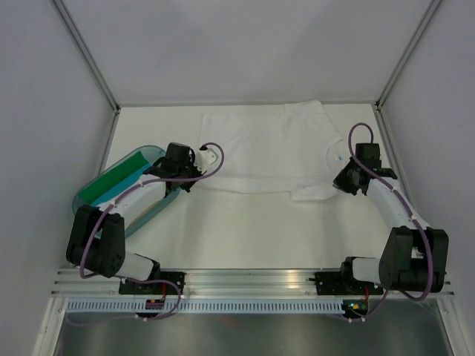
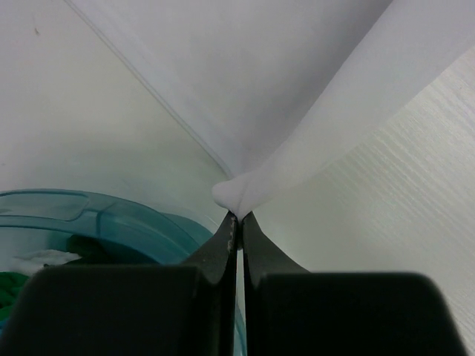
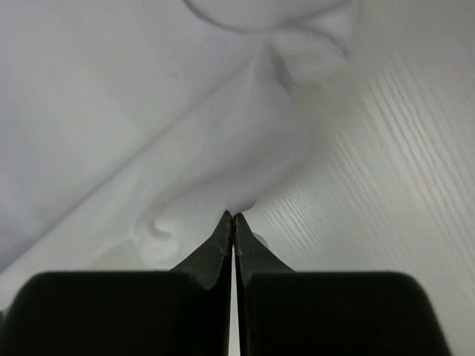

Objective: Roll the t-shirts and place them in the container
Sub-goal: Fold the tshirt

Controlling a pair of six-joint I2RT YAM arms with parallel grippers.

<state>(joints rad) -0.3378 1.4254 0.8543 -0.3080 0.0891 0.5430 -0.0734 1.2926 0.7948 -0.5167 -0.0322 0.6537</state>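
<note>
At the white t-shirt's [image 1: 267,152] near edge, clamped on bunched cloth with the left hand [image 2: 237,219] at its hem corner and the right hand [image 3: 234,216] near its collar.

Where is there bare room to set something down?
The widest bare patch of table lies between the white t-shirt and the arm bases. A smaller one: far-left corner, beyond the teal tub. Crowded by the left gripper and right gripper.

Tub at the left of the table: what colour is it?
The tub is translucent teal, and it shows best in the left wrist view.
</note>
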